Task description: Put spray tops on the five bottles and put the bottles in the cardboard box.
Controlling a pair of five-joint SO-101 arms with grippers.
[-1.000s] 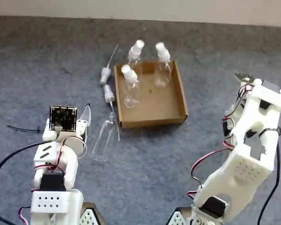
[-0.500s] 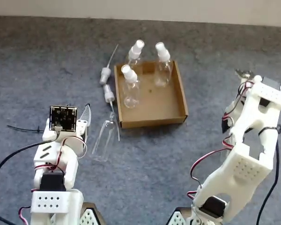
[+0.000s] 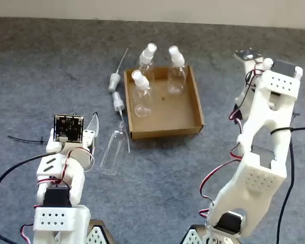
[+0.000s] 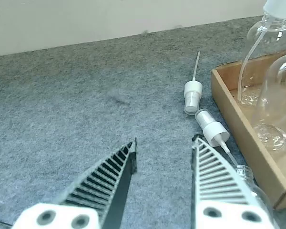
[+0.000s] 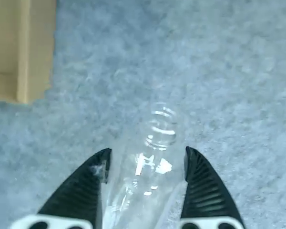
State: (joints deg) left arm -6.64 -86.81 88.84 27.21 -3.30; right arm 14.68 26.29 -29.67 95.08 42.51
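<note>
Bottle [image 5: 157, 131], uncapped, sits clamped in my right gripper [image 5: 148, 152] beside the cardboard box [image 5: 24, 47]; my left gripper [image 4: 163, 143] gapes empty near two loose spray tops [image 4: 192, 95].

The table's grey cloth cover [image 3: 51, 66] is matt and rough, like short-pile felt. The left gripper [image 4: 164, 142] has ribbed plastic fingers [image 4: 109, 181], dull black with pale edges. Just ahead of it two loose white spray tops [image 4: 192, 95] of smooth, faintly shiny plastic lie on the cloth. Ahead and to its right, the brown cardboard box [image 3: 165, 133] is matt paperboard with raw-cut edges, and it holds clear capped bottles [image 3: 142, 96] of glossy plastic. The right gripper [image 5: 148, 151] has ribbed matt black plastic fingers [image 5: 86, 186] that grip an uncapped clear plastic bottle [image 5: 155, 138], which glints with highlights. The arms [image 3: 259, 178] are matt white plastic.
</note>
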